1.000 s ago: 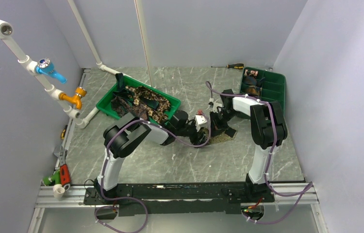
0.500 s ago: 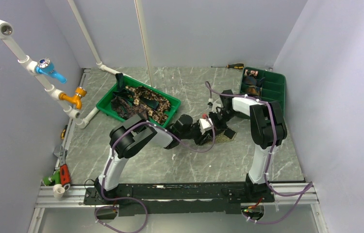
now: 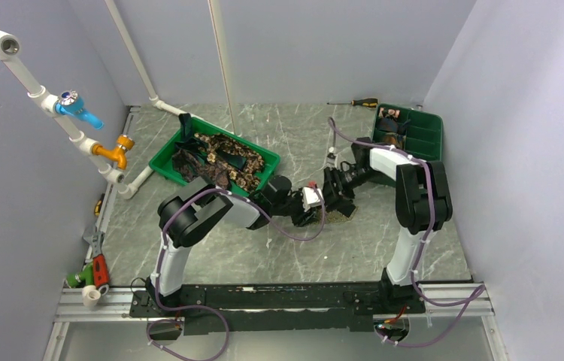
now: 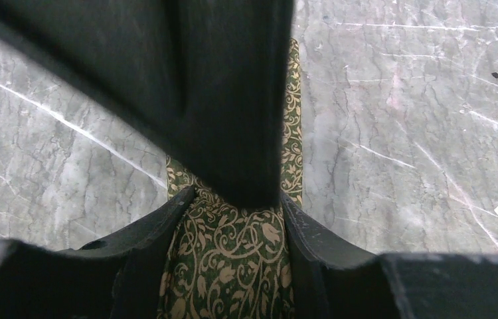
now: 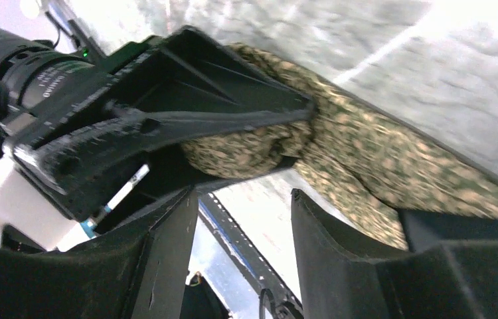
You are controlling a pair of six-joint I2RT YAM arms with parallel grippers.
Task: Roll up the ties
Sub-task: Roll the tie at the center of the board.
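Left gripper (image 5: 296, 136) pinched a half-coiled tie (image 5: 392, 166) (right gripper (image 5: 243, 226) spread, empty); more ties (image 3: 222, 158) lay loose in the upper-left tray (image 3: 160, 162).

Top view: even, soft light from overhead, no hard glare. Pale walls (image 3: 324, 45) read faintly lilac. The arms (image 3: 189, 218) throw only weak, fuzzy shadows on the grey counter (image 3: 264, 248). Focus is crisp across the frame.

Left wrist view: a black shape (image 4: 186, 80) close to the lens fills the upper left, underexposed and featureless. The counter is bright at upper right, with white streaks clear. The tie (image 4: 233, 266) pattern is sharp.

Right wrist view: heavy blur. The counter is blown out to white along the top. The tie print is smeared, and the lower foreground is dark and soft.
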